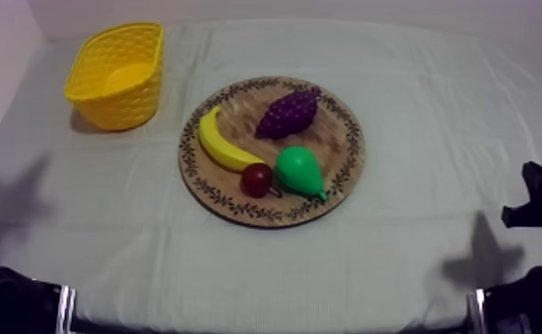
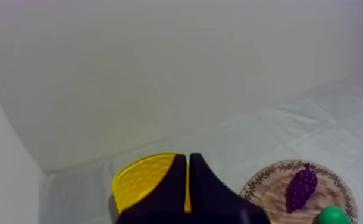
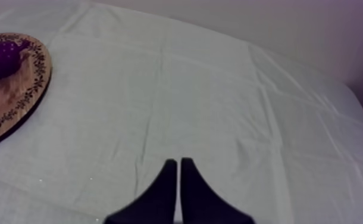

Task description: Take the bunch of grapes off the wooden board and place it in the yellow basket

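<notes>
Purple bunch of grapes [image 1: 288,113] on wooden board [image 1: 332,142], far from left end effector [image 2: 187,156] and right end effector [image 3: 178,161], both clenched

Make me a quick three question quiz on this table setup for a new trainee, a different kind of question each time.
1. True or false: the bunch of grapes lies on the wooden board.
2. The left gripper and the right gripper are: A) open, B) shut on nothing, C) shut on fruit.
3. Fill in: the small red fruit sits between the banana and the ____.
Key: 1 true; 2 B; 3 pear.
</notes>
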